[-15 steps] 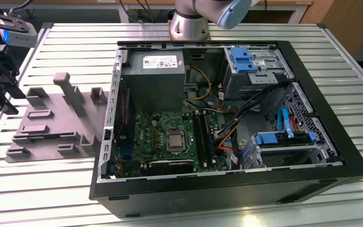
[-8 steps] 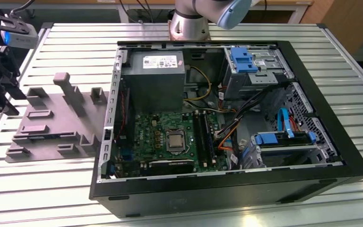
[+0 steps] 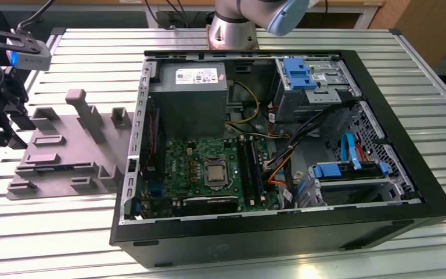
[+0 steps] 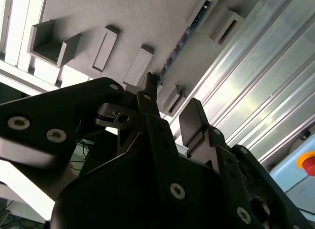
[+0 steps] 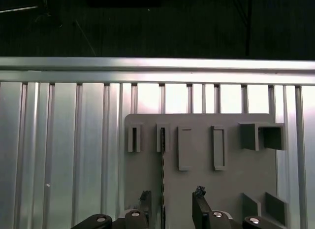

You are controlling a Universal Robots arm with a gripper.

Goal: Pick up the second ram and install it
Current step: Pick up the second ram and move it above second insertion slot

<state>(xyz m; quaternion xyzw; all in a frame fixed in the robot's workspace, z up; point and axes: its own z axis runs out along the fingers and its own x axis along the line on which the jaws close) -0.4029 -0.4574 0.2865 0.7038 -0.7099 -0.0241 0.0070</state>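
Observation:
The second ram [image 5: 162, 170] stands on edge in a narrow slot of the grey holder plate [image 5: 236, 179], showing as a thin dark strip. In the second wrist view the ram [image 4: 189, 29] is a thin line with bluish glints on the plate [image 4: 138, 17]. My gripper [image 5: 172, 197] hovers well above the plate, part open, with its fingers above the ram's near end and not touching it. In the second wrist view the gripper [image 4: 170, 103] has a clear gap between its black fingers. In the exterior view the gripper [image 3: 2, 131] hangs over the plate's [image 3: 60, 151] left edge.
An open computer case [image 3: 285, 232] lies at the exterior view's right of the plate, with the motherboard's black memory slots [image 3: 252, 168], a power supply [image 3: 188, 99] and blue drive brackets [image 3: 297, 72]. The plate carries several raised blocks [image 3: 83, 110]. A ribbed aluminium table [image 5: 59, 155] lies underneath.

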